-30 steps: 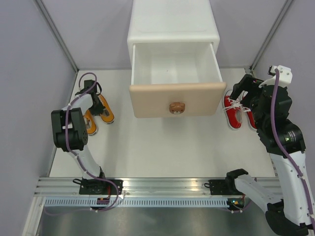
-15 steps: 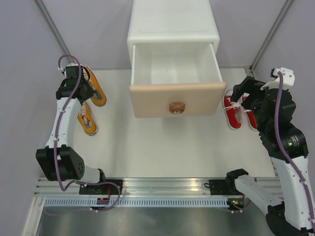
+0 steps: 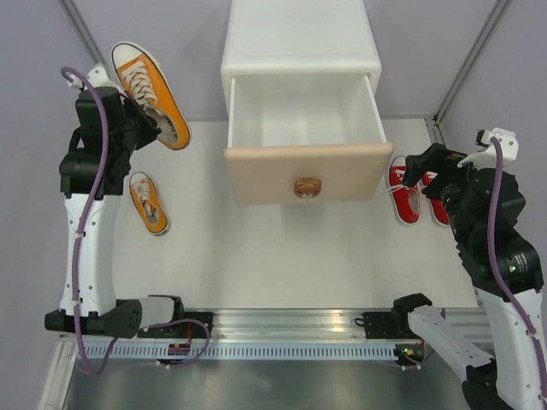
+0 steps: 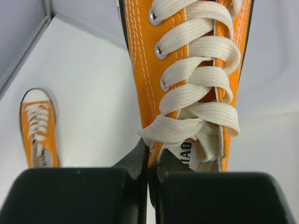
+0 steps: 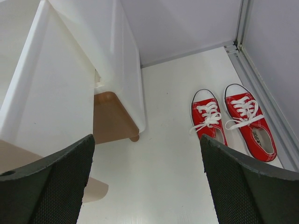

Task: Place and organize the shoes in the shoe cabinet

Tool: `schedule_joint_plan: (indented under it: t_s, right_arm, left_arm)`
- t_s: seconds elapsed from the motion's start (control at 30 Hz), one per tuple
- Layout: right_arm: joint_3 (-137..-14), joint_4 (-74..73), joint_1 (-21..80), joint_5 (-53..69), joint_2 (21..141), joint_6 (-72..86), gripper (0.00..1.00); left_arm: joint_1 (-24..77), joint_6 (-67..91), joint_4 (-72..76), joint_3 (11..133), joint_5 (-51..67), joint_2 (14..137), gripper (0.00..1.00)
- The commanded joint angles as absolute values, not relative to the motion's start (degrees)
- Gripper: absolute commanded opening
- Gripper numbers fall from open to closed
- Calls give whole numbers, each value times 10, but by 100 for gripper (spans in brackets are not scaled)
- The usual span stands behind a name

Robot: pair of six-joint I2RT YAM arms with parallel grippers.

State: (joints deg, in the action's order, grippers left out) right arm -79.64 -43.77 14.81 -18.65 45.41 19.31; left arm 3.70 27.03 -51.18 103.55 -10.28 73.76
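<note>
The left gripper (image 4: 152,163) is clamped shut on the inner edge of an orange shoe (image 3: 152,94), its fingers pinching the canvas just beside the lowest lace loops. A second ago this gripper was down among the orange pair at the left edge of the tabletop (image 3: 256,248). Now the arm has risen and carries the shoe high above the far-left corner, toe pointing away from the robot. The first shoe is therefore picked up but not yet stowed. Its mate, the second orange shoe (image 3: 148,202), lies flat near the left edge, well apart from the lifted one. To the right stands the shoe cabinet (image 3: 299,43) at the far edge, its upper drawer (image 3: 291,120) pulled out, with nothing in it and ready to receive shoes. The drawer's left wall lies between the carried shoe and the drawer's inside, so I judge the shoe must travel over that rim, not sideways into it. The brown lower drawer (image 5: 110,116) appears closed beneath. The right gripper (image 5: 147,158) has hardly moved. It hovers with its jaws spread wide, holding nothing, above the red shoes (image 5: 209,119), which sit side by side at the right edge, just beside the cabinet.
</note>
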Motion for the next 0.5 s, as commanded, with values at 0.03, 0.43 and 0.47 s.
schedule_joint_plan:
  t_s: [0.03, 0.43, 0.47]
  right_arm:
    - [-795, -437, 150, -171, 448, 192, 96]
    - [-787, -439, 150, -165, 442, 192, 96]
    - [-787, -439, 151, -164, 443, 192, 96]
  left_arm:
    - [57, 313, -467, 1133, -65, 709, 2]
    - [171, 354, -465, 1290, -16, 777, 2]
    - [185, 354, -466, 1300, -20, 783, 2]
